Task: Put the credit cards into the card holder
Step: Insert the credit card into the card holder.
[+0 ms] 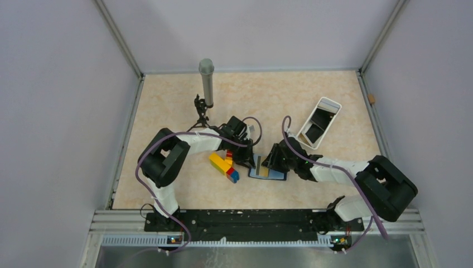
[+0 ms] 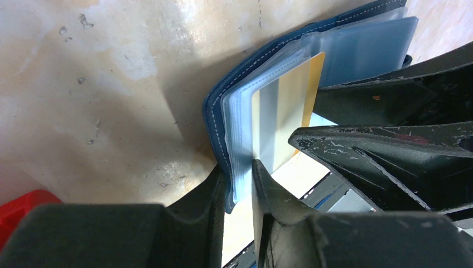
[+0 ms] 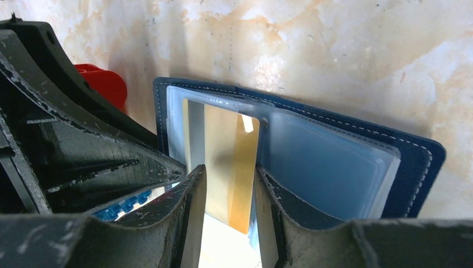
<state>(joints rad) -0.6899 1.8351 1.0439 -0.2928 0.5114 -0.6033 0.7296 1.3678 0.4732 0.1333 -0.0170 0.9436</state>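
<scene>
One gold card [image 3: 228, 139] sits halfway in the card holder [image 3: 415, 162], right gripper [image 3: 228, 173] part open astride it, left gripper [image 2: 239, 170] ajar astride the holder's rim, grip unclear; imo push straight & slow.

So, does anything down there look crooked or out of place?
The yellow-gold card is only partly pushed into a clear sleeve of the open card holder. Its near end sticks out by the right gripper. Nothing looks spilled or damaged.
</scene>
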